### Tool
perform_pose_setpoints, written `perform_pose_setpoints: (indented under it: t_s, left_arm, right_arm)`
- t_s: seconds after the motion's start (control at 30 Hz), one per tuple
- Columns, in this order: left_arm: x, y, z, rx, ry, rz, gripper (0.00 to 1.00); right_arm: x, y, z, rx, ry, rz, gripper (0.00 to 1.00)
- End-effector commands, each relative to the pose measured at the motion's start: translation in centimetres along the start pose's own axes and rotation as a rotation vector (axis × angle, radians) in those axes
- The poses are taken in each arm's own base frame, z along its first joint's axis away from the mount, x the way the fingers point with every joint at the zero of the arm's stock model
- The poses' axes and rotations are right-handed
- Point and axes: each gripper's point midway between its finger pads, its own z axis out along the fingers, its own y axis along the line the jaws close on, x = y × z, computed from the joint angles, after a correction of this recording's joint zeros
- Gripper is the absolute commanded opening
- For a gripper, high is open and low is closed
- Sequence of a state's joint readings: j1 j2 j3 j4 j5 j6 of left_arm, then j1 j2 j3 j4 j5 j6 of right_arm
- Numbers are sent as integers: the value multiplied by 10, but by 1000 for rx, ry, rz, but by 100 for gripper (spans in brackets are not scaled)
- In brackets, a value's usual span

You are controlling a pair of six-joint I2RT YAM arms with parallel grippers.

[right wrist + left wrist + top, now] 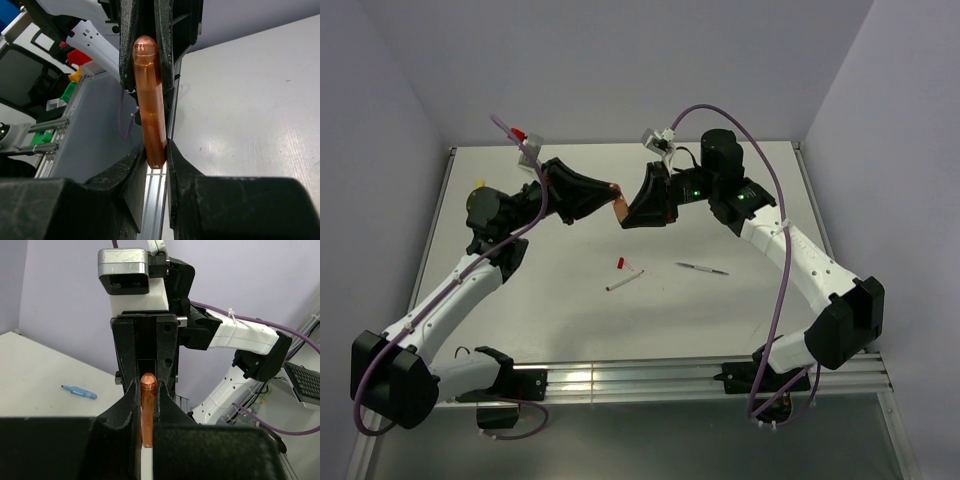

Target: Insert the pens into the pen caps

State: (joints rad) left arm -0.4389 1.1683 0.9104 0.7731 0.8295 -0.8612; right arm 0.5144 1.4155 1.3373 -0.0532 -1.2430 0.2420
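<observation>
Bolted at the near edge, the left arm and the right arm rise from a metal rail and bend inward over the white table.

Past the rail, around the table's middle, a thin white pen lies slanted. A red cap sits just beside its far end; whether the two touch I cannot tell. A thin grey pen lies near them to the right, apart from both.

Above and beyond these, the left gripper and the right gripper meet tip to tip in the air, well off the table. An orange pen bridges them. The left wrist view shows the left jaws pressed together on one end of the translucent orange body. The right wrist view shows the right jaws pinching the other end, so each gripper clamps its own end.

Farther off, a blue pen lies flat on the table. Near the far left, a small yellow piece shows beside the left arm, too small to tell pen from cap.
</observation>
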Motion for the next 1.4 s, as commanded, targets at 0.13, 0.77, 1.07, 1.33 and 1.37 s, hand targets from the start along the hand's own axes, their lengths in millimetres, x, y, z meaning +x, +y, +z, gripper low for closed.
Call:
perform_pose_setpoints:
  t_s: [0.13, 0.77, 1.07, 1.33, 1.37]
  left_arm:
    - [97, 0, -14, 17, 254, -210, 0]
    - [163, 6, -28, -44, 352, -367, 0]
    - [180, 8, -28, -61, 387, -398, 0]
    - [200, 11, -36, -104, 434, -423, 0]
    - [201, 13, -36, -112, 435, -423, 0]
  right_arm:
    - [-80, 35, -6, -18, -133, -297, 0]
    - [-111, 61, -12, -98, -193, -341, 0]
    - [-115, 63, -10, -110, -199, -350, 0]
    - [-118, 66, -10, -110, -205, -359, 0]
    - [-118, 68, -10, -112, -206, -362, 0]
